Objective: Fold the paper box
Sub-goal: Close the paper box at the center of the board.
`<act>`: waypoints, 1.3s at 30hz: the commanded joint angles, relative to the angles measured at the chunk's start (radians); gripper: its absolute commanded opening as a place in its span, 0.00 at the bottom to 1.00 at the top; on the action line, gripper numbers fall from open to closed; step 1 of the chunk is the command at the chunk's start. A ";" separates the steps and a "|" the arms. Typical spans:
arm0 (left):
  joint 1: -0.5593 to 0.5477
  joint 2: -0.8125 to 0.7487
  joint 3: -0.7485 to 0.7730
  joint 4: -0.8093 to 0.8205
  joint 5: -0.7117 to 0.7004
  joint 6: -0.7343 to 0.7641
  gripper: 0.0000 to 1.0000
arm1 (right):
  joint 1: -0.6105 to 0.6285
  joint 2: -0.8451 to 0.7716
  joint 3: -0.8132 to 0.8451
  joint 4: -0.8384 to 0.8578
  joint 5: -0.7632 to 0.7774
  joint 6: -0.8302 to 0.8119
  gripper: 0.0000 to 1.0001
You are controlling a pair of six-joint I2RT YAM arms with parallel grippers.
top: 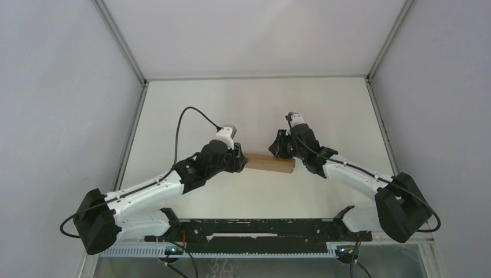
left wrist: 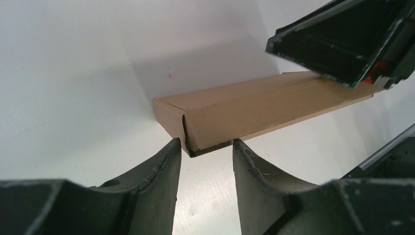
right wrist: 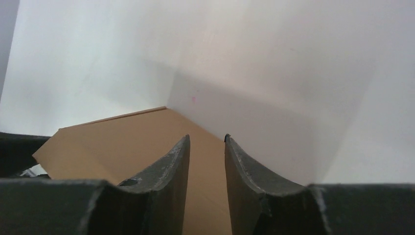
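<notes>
The paper box [top: 269, 164] is a flat brown cardboard mailer lying on the white table between my two arms. In the left wrist view its near end [left wrist: 205, 125] sits just beyond my left gripper [left wrist: 206, 143], whose jaws stand apart with the box corner at the gap and nothing pinched. That gripper [top: 240, 161] is at the box's left end. My right gripper [top: 279, 147] hovers over the box's right end; in its wrist view the jaws [right wrist: 206, 138] are apart with only the box's top face [right wrist: 112, 142] below them. The right gripper's body [left wrist: 342, 44] overhangs the box's far end.
White enclosure walls [top: 69, 116] stand close on both sides and at the back. A black rail [top: 255, 231] runs along the table's near edge between the arm bases. A tiny pink speck [left wrist: 170, 75] marks the table behind the box.
</notes>
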 commanded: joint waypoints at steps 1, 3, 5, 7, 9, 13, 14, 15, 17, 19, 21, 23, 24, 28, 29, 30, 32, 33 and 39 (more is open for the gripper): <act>0.021 0.042 0.050 0.018 0.024 -0.002 0.48 | -0.049 -0.029 0.035 -0.007 -0.057 -0.010 0.42; 0.026 0.064 0.069 0.020 0.032 0.002 0.47 | -0.071 -0.036 0.058 -0.028 -0.066 -0.017 0.43; 0.032 0.088 0.085 0.022 0.042 0.006 0.47 | -0.097 -0.043 0.083 -0.064 -0.079 -0.026 0.43; 0.037 0.107 0.103 0.020 0.051 0.012 0.46 | -0.120 -0.048 0.111 -0.093 -0.094 -0.034 0.44; 0.044 0.120 0.119 0.016 0.056 0.017 0.46 | -0.134 -0.059 0.131 -0.113 -0.105 -0.042 0.46; 0.061 0.137 0.144 0.015 0.061 0.024 0.46 | -0.147 -0.054 0.180 -0.159 -0.137 -0.067 0.47; 0.067 0.143 0.149 0.017 0.061 0.024 0.46 | -0.146 -0.053 0.189 -0.167 -0.146 -0.073 0.47; 0.073 0.150 0.154 0.019 0.062 0.024 0.46 | -0.143 -0.053 0.194 -0.173 -0.153 -0.076 0.47; 0.084 0.168 0.165 0.025 0.069 0.025 0.45 | -0.138 -0.044 0.201 -0.191 -0.161 -0.083 0.46; 0.094 0.186 0.179 0.039 0.075 0.021 0.44 | -0.137 -0.025 0.202 -0.215 -0.169 -0.078 0.46; 0.102 0.204 0.197 0.047 0.086 0.020 0.43 | -0.136 0.007 0.197 -0.233 -0.171 -0.073 0.45; 0.104 0.222 0.214 0.053 0.090 0.020 0.42 | -0.140 0.034 0.177 -0.216 -0.194 -0.061 0.45; 0.105 0.231 0.222 0.059 0.093 0.019 0.42 | -0.141 0.047 0.168 -0.205 -0.205 -0.057 0.45; 0.109 0.290 0.271 0.081 0.120 0.010 0.40 | -0.143 0.071 0.150 -0.178 -0.227 -0.036 0.45; 0.109 0.306 0.288 0.080 0.127 0.008 0.40 | -0.146 0.072 0.147 -0.171 -0.233 -0.032 0.45; 0.109 0.318 0.306 0.080 0.130 0.005 0.40 | -0.148 0.072 0.143 -0.166 -0.238 -0.026 0.45; 0.109 0.343 0.340 0.082 0.146 0.001 0.39 | -0.156 0.083 0.142 -0.166 -0.255 -0.011 0.45; 0.109 0.354 0.356 0.083 0.153 -0.003 0.39 | -0.161 0.091 0.141 -0.166 -0.265 -0.005 0.44; 0.109 0.388 0.392 0.111 0.185 -0.035 0.37 | -0.180 0.094 0.083 -0.129 -0.310 0.033 0.42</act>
